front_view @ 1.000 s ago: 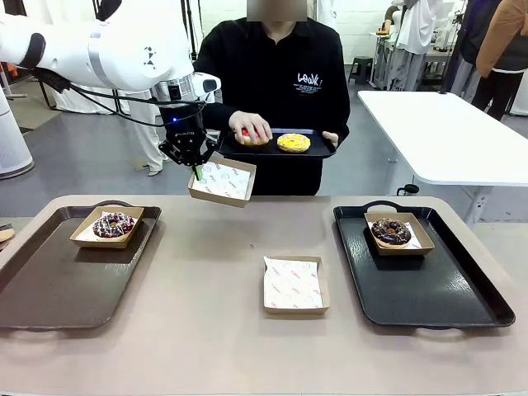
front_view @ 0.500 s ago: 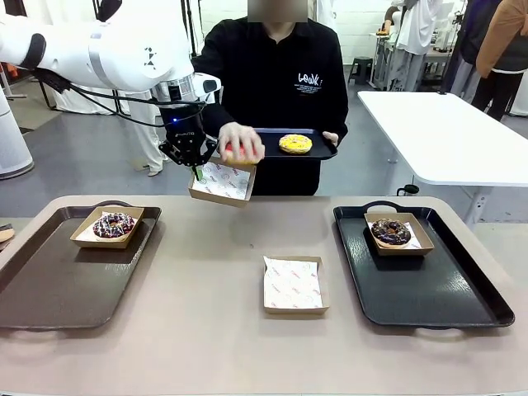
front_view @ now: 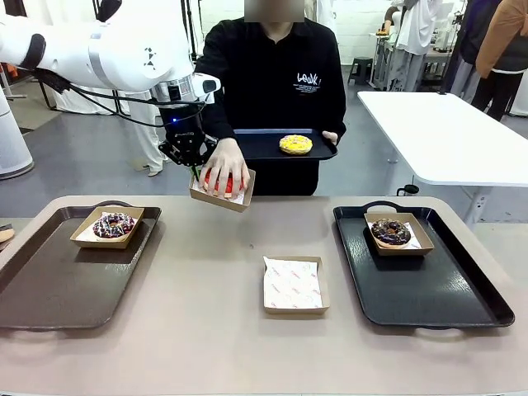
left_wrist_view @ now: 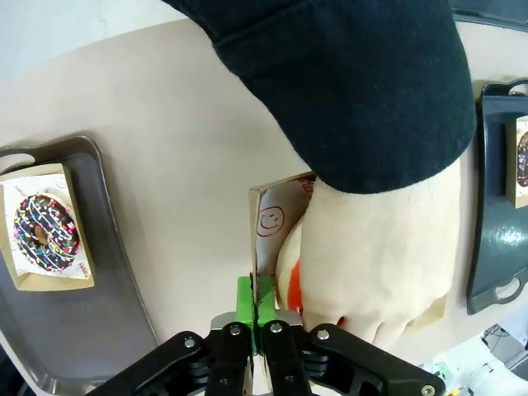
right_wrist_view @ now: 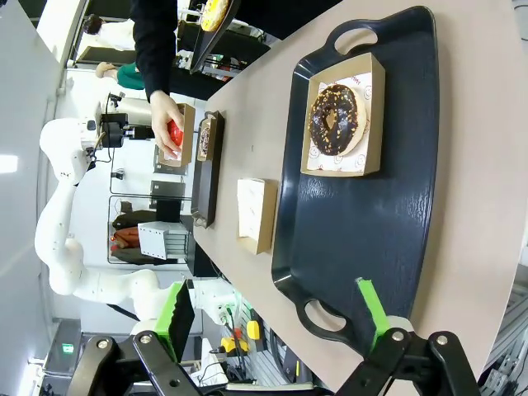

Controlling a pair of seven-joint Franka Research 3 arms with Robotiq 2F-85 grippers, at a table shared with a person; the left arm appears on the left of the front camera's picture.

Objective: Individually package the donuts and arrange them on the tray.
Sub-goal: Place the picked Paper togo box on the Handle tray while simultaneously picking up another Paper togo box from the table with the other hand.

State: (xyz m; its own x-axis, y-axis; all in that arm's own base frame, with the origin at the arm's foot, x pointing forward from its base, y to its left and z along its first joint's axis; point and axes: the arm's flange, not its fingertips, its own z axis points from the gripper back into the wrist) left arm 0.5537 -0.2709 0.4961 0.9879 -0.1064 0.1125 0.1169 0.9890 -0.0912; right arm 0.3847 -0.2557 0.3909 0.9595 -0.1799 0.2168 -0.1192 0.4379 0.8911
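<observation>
Holding a box for the red donut

Off to the side of the black tray (right_wrist_view: 355,239) my right gripper (right_wrist_view: 274,307) hangs wide open and empty. Above the table's (front_view: 206,313) far edge, my left gripper (front_view: 195,167) is pinched tight on the rim of a paper-lined box (front_view: 219,200). A person's hand (front_view: 224,165) holds the red donut (front_view: 221,186) inside it.

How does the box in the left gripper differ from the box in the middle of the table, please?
The held box is in the air, pinched at its rim by the left gripper; the middle box lies flat on the table. The held box has a red donut in it under the person's hand; the middle box holds just its paper liner. Both are square brown cardboard.
</observation>
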